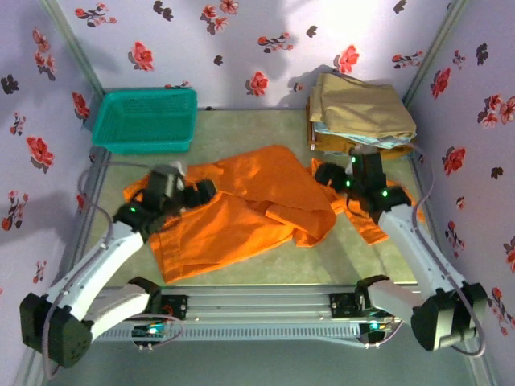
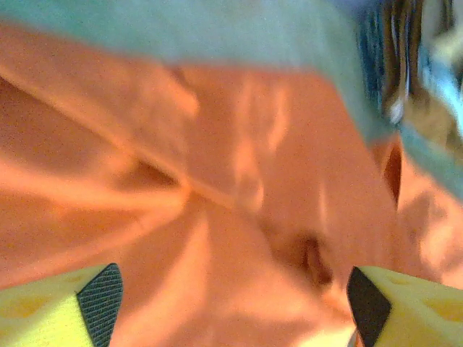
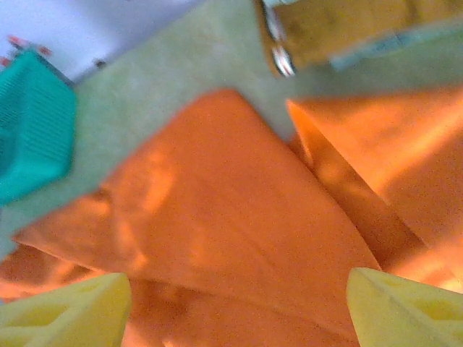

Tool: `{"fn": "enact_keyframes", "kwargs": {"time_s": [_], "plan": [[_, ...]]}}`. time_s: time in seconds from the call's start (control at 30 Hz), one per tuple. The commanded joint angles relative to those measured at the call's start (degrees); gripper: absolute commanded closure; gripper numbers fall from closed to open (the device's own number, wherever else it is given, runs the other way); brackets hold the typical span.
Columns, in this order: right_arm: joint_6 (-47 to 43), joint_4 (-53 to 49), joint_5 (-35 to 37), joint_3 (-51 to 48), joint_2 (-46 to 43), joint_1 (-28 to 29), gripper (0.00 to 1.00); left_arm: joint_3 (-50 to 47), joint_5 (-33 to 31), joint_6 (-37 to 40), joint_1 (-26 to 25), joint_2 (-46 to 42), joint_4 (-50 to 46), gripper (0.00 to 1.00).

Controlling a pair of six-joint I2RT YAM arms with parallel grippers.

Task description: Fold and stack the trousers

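A bright orange pair of trousers lay crumpled across the middle of a pale green table, seen from above. They sat in front of the teal basket and to its right, near it but not touching. The cloth was partly doubled over itself, with one flap folded across the middle and loose ends trailing out on the side away from the basket.

The left gripper hung over the part of the trousers closest to the basket. In its wrist view the left gripper had its jaws spread wide, the two yellow fingers far apart, with rumpled orange cloth behind them and nothing pinched.

The right gripper hovered over the end of the trousers farthest from the basket. Its wrist view also showed the right gripper with jaws spread and empty, above a smooth folded flap of orange cloth, with the teal basket off to one side.

A stack of folded garments, tan on top, rested in the back corner opposite the basket, well apart from it. Floral walls enclosed the table.
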Motion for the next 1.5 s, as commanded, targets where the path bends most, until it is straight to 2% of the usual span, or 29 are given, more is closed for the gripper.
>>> {"fn": "enact_keyframes", "kwargs": {"time_s": [0.0, 0.07, 0.23, 0.27, 0.43, 0.5, 0.63, 0.67, 0.7, 0.93, 1.23, 1.33, 1.47], "plan": [[2.81, -1.23, 3.85, -8.38, -3.60, -0.34, 0.22, -8.89, -3.38, -10.12, -5.60, 1.45, 8.31, 0.35], [2.89, -2.35, 4.50, -11.13, -4.97, -0.48, 0.23, -11.96, -3.46, -12.48, -6.82, 3.97, 12.37, 0.48], [3.49, -1.74, 2.87, -15.24, -3.12, -0.59, 0.30, -16.24, -5.39, -16.30, -7.06, 9.44, 19.36, 0.67], [3.76, -0.62, 2.46, -16.15, -2.56, -0.54, 0.34, -16.86, -6.09, -17.03, -6.80, 9.92, 19.86, 0.70], [3.50, 2.88, 3.08, -16.76, 1.47, -0.58, 0.68, -19.60, -6.54, -18.37, -3.93, 10.16, 21.29, 0.83], [2.96, 3.22, 3.01, -16.14, 3.11, -0.53, 0.74, -20.80, -6.50, -18.63, -2.53, 9.26, 21.10, 0.88], [1.86, 2.51, 4.30, -14.49, 4.05, -0.69, 0.97, -22.97, -6.45, -18.36, -0.17, 6.14, 20.14, 0.95], [1.71, 2.25, 4.74, -14.05, 3.73, -0.70, 1.00, -23.33, -6.34, -18.18, 0.41, 5.47, 19.67, 0.97], [1.52, 1.84, 5.37, -13.49, 3.28, -0.69, 1.00, -23.73, -6.35, -18.02, 1.25, 4.69, 18.99, 1.00], [-1.80, -4.62, 9.53, -2.64, 0.77, 0.19, 1.00, -28.42, -5.42, -16.71, 8.94, 1.07, 17.49, 1.00], [-9.82, -12.87, 24.68, 18.42, 4.56, 1.18, 1.00, -29.55, -2.55, -15.97, 17.42, 3.85, 19.06, 1.00], [-11.66, -14.51, 30.15, 23.28, 5.89, 1.15, 1.00, -29.15, -1.12, -15.33, 21.09, 4.56, 18.92, 1.00], [-12.66, -15.66, 33.46, 25.87, 5.63, 1.15, 1.00, -28.14, 1.33, -14.26, 26.66, 4.49, 17.54, 1.00]]}}
